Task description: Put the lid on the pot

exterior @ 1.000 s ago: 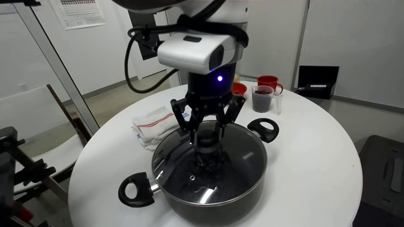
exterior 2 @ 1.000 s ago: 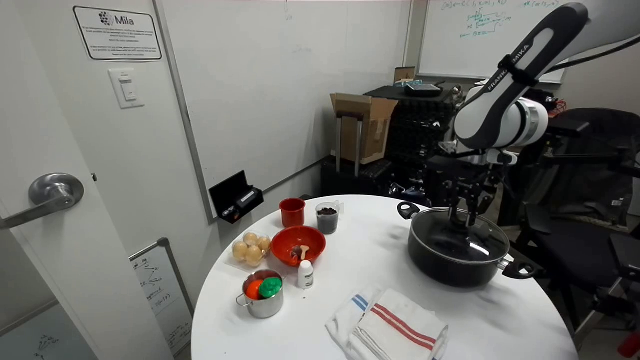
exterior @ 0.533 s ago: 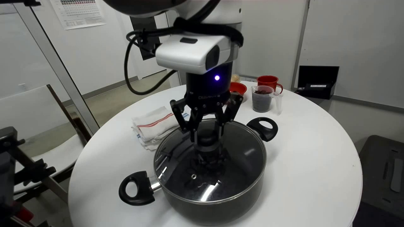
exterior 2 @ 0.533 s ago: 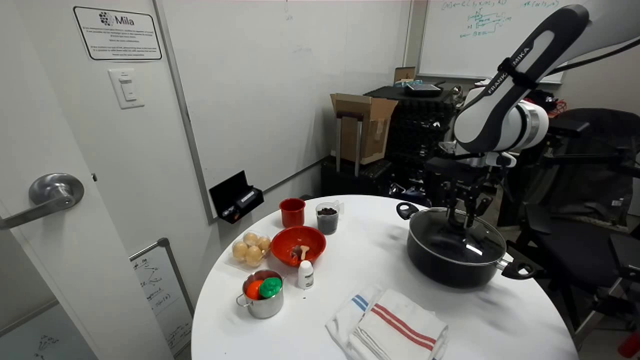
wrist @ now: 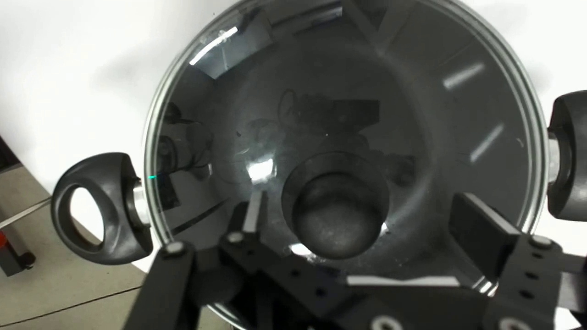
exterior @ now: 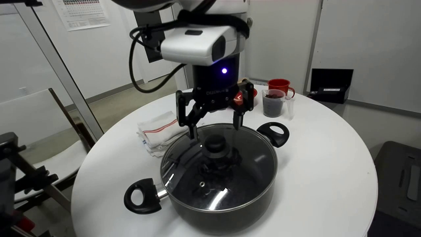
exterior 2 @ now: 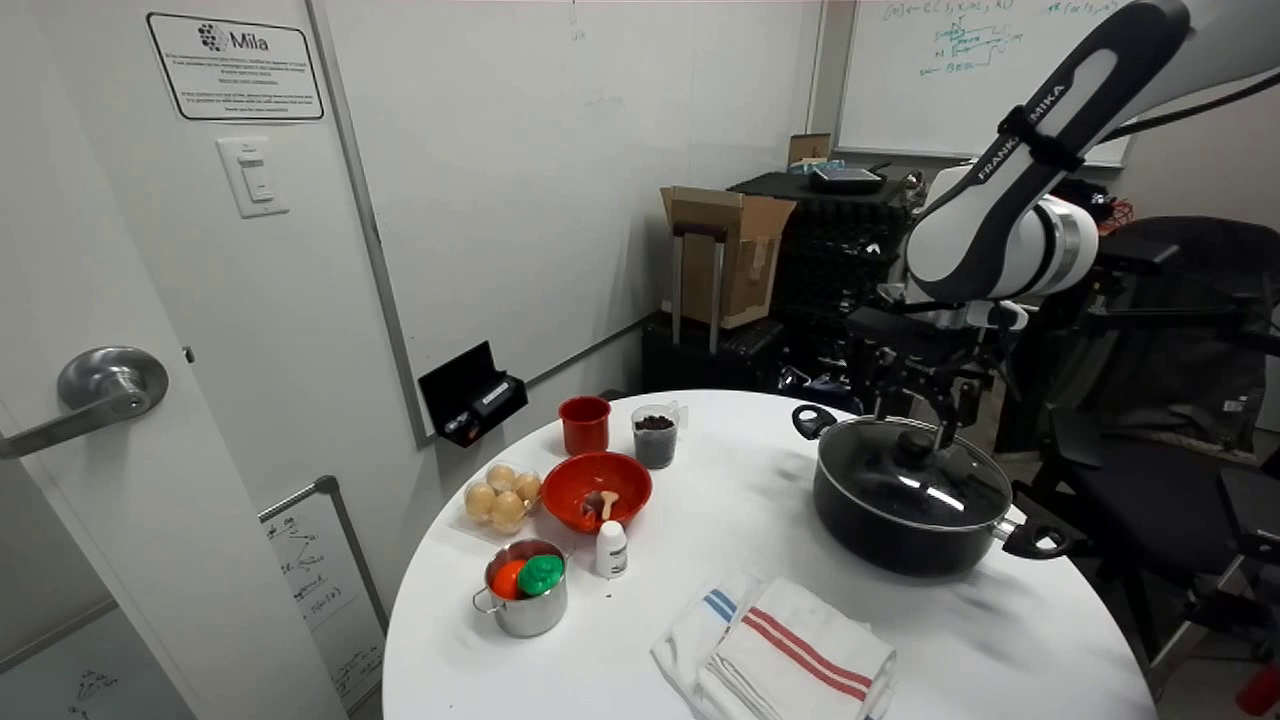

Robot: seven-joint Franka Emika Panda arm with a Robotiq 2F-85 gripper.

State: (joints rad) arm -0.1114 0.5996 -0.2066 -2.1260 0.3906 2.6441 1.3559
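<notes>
The glass lid [exterior: 240,177] with its metal rim lies level on top of the black pot [exterior: 223,220], its rim following the pot's edge. In an exterior view the same lid [exterior 2: 870,475] covers the pot [exterior 2: 890,545] all round. My gripper [exterior: 215,131] hovers just over the lid's black knob [exterior: 215,143], jaws spread wide to either side. The wrist view shows the knob [wrist: 339,220] between the fingers [wrist: 481,229] with a gap on both sides, so nothing is held. Through the glass, the pot's inside looks dark.
Two loop handles, near [exterior: 143,197] and far [exterior: 273,134], stick out from the pot. Beside it lies a folded towel [exterior 2: 800,650]. Farther off stand a measuring cup [exterior 2: 655,445], a red mug [exterior 2: 585,425], a red bowl [exterior 2: 590,500], a white bottle [exterior 2: 611,550] and a small metal pot [exterior 2: 530,610].
The jaws were closed around the knob and have now spread apart, letting it go. My gripper has risen slightly. Earlier, lid and pot shifted a little; since then they have stayed put.
</notes>
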